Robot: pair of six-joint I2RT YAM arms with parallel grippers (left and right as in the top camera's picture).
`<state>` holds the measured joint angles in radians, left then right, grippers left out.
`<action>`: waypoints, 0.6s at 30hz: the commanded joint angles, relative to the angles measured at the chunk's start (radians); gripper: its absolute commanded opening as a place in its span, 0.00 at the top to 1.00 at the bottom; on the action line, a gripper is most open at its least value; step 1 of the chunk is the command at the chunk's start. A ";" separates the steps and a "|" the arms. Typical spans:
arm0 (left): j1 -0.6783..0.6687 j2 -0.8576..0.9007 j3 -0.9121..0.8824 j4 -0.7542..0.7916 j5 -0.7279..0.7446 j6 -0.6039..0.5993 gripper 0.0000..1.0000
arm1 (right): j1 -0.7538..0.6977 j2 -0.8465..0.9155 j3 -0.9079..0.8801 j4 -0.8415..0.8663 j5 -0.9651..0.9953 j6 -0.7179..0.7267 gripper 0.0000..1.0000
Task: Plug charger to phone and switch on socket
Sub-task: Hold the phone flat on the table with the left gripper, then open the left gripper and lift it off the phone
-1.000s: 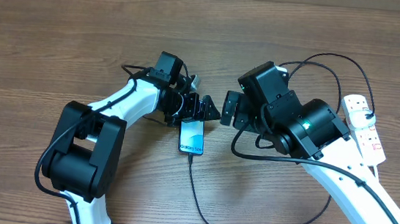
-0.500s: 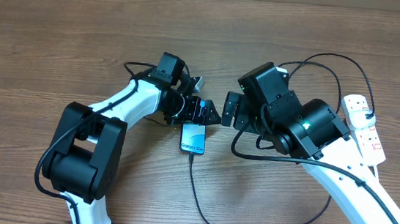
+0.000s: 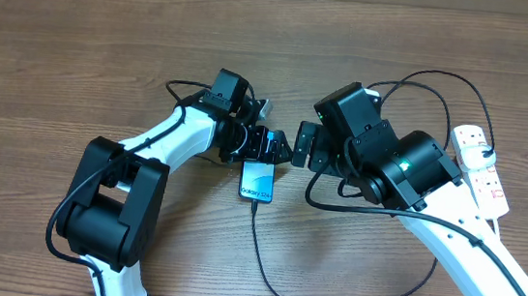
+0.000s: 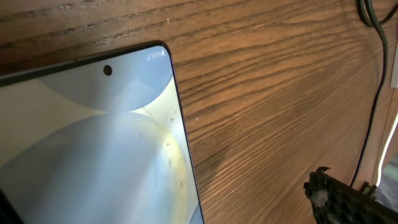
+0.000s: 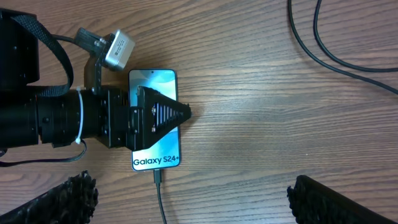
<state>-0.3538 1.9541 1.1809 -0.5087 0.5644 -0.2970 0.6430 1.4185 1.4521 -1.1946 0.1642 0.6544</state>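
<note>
Phone [image 5: 155,152] partly under spread left fingers [image 5: 163,115]

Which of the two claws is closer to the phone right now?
Left. The left gripper hovers over the camera end of the phone; the right gripper sits off to the side of that end, apart from it.

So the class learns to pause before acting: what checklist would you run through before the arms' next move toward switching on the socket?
1. Charger tip meets the phone's bottom edge: ok.
2. Phone lying flat on the table: ok.
3. Left end effector open, holding nothing: ok.
4. Right end effector open and empty: ok.
5. Socket within the overhead view, nothing lying over it: ok.
6. Socket switch position: cannot tell.
</note>
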 commanded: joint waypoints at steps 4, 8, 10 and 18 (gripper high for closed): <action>0.011 0.088 -0.055 -0.030 -0.227 -0.023 0.00 | -0.002 0.000 0.024 0.003 0.015 0.004 0.00; 0.011 0.088 -0.055 -0.048 -0.228 -0.046 0.00 | -0.002 0.000 0.022 0.004 0.015 0.004 0.00; 0.011 0.088 -0.055 -0.055 -0.233 -0.048 0.00 | -0.002 0.000 0.022 0.004 0.015 0.004 0.00; 0.011 0.088 -0.055 -0.058 -0.306 -0.064 0.00 | -0.002 0.000 0.021 0.003 0.015 0.004 0.00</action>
<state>-0.3538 1.9503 1.1912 -0.5365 0.5041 -0.3420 0.6430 1.4185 1.4521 -1.1942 0.1646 0.6544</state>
